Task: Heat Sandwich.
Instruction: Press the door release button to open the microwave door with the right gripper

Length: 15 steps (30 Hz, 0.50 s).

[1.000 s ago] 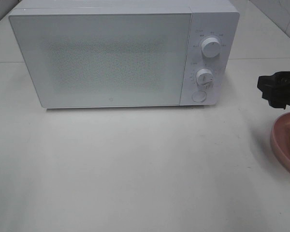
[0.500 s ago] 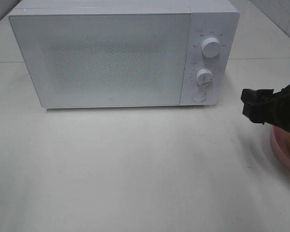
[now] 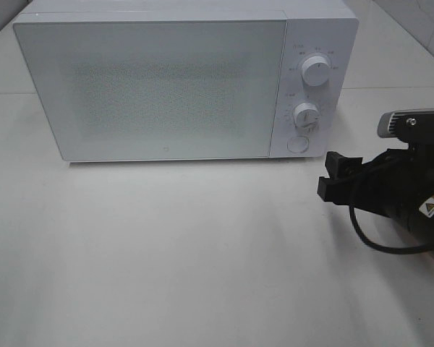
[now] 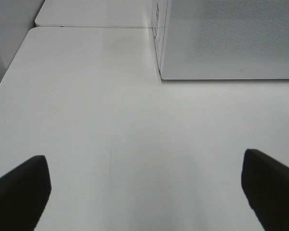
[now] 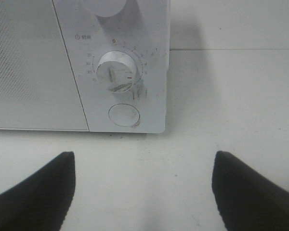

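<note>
White table (image 3: 166, 253) — white microwave (image 3: 159, 87) at back, door shut.

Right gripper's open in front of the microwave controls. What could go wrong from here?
1. The right gripper is wide open; a finger could knock the timer knob just above the round button.
2. The door is shut; a push on the panel may shove the microwave back.

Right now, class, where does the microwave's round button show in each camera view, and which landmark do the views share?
Exterior high: the round button sits just right of the door, at its lower corner, under the lower dial.
Left wrist: not in it.
Right wrist: the round button shows centrally, under the lower dial.
Shared landmark: the speckled door.
</note>
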### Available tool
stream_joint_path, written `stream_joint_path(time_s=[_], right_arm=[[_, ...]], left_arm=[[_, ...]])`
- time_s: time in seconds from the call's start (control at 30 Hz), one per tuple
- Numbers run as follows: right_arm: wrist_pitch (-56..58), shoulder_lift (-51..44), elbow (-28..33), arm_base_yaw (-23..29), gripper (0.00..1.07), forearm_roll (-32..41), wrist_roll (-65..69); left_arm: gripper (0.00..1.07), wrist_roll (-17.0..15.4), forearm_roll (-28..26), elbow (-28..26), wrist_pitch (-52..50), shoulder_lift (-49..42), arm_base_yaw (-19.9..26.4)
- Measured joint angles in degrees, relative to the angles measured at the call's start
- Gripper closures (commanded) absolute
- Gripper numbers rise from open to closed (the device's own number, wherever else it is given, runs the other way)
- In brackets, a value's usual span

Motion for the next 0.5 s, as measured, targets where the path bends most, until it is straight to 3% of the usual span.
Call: stream_joint_path(time_s=[0.27, 0.5], right_arm=[[-4.24, 3.32, 0.00, 7.68, 0.31, 9.22, -0.46], [-4.81, 3.38, 0.00, 8.25, 0.31, 9.51, -1.49]], left_arm=[[0.03, 0.00, 0.00, 0.00, 0.00, 0.00, 0.00], [0.03, 0.00, 0.00, 0.00, 0.00, 0.00, 0.00]])
